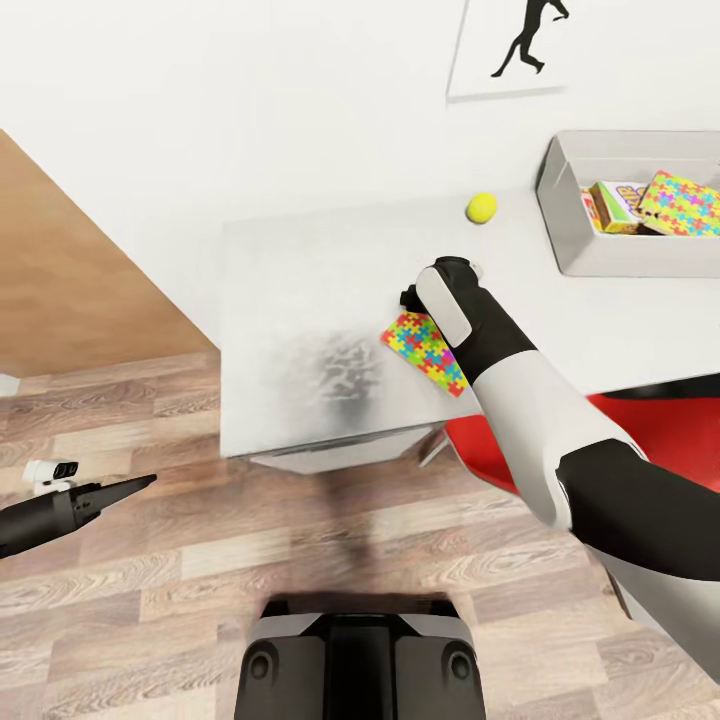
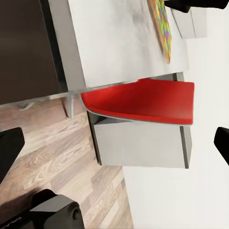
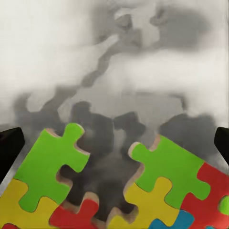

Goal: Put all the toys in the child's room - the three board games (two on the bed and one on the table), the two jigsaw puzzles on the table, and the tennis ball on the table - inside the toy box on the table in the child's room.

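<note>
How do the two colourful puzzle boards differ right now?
The puzzle over the table is held above the grey top, in the right gripper. The puzzle in the toy box rests tilted on a board game, away from either arm. Both share the same bright interlocking pattern.

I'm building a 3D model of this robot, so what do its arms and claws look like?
The right arm is smooth and rounded, with glossy white shells alternating with black sections at wrist and elbow, and a white panel on the black wrist housing. The left claw is matte black and tapers to a pointed tip, beside a small white block with dark lenses. No cables are visible.
</note>
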{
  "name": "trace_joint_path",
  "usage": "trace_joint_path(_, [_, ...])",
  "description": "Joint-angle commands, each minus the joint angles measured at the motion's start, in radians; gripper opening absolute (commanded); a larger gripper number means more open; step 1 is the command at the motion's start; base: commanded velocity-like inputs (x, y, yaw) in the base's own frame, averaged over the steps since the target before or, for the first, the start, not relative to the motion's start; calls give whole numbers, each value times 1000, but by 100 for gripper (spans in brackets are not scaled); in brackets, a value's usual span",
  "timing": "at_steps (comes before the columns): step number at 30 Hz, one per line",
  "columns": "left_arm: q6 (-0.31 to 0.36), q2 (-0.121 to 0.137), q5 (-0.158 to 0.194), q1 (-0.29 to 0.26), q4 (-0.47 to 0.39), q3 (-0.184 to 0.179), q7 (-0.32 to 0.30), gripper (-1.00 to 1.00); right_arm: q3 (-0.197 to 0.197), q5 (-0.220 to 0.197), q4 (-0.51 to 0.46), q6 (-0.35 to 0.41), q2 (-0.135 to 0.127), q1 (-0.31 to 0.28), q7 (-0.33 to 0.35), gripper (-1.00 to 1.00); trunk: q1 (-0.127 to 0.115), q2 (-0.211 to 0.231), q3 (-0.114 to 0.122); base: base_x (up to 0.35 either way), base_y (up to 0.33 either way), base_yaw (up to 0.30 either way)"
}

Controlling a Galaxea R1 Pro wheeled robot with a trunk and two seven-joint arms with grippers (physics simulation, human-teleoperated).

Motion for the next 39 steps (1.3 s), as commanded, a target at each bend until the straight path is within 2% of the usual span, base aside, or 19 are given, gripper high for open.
trace_joint_path(1, [11,0,1,0,0,0,-2,100,2,-20,10,3,0,-1,-10,100,0,-1,-1,-169,0,0])
trace_joint_path(11, [11,0,1,0,0,1,-2,100,2,-20,10,3,0,-1,-10,100,0,-1,-1,-174,0,0])
trace_joint_path(39, [11,0,1,0,0,2,-2,100,2,-20,9,3,0,-1,-10,100,0,-1,-1,-91,8,0])
